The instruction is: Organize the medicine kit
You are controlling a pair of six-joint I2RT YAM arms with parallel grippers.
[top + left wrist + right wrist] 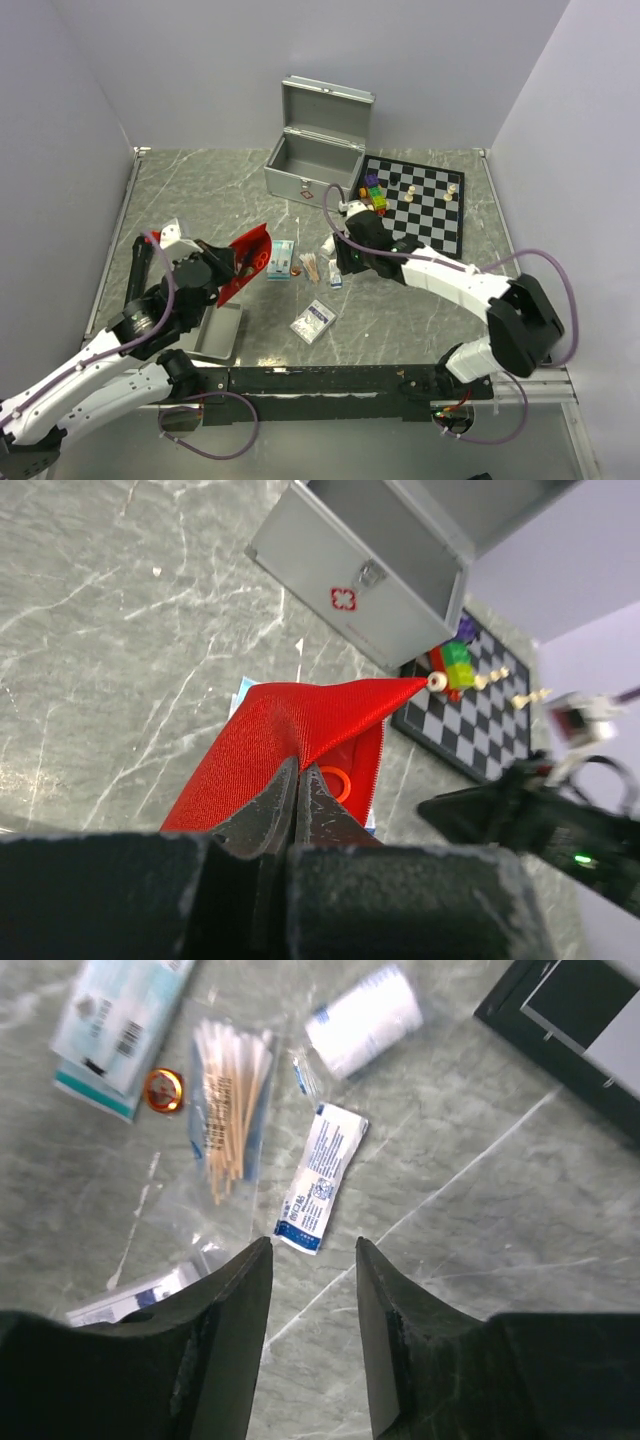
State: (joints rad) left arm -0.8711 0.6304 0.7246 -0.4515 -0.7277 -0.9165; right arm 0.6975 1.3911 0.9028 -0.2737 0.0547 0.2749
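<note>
We are in the gathering step. The medicine kit (312, 160) stands at twelve o'clock on the table with its lid up, and from above we see nothing in it. Our left gripper (298, 770) is pinched fully shut on the edge of a red pouch (290, 720), which it holds up off the table at about nine o'clock.

Our right gripper (312, 1250) hovers over the loose supplies near the centre, jaws about half open with nothing between them. A small blue-and-white sachet (320, 1180) lies just past its fingertips, at twelve o'clock from them. A bag of cotton swabs (230, 1100) lies at eleven and a white roll (365, 1020) at one. A chessboard (420, 205) sits at two o'clock, just beside the kit.

We judge the next move to be a pick of the sachet. The jaws should come straight down astride its narrow width and close low, since it lies flat and thin on the stone. Whether it then goes into the pouch or straight into the kit, we cannot tell.
</note>
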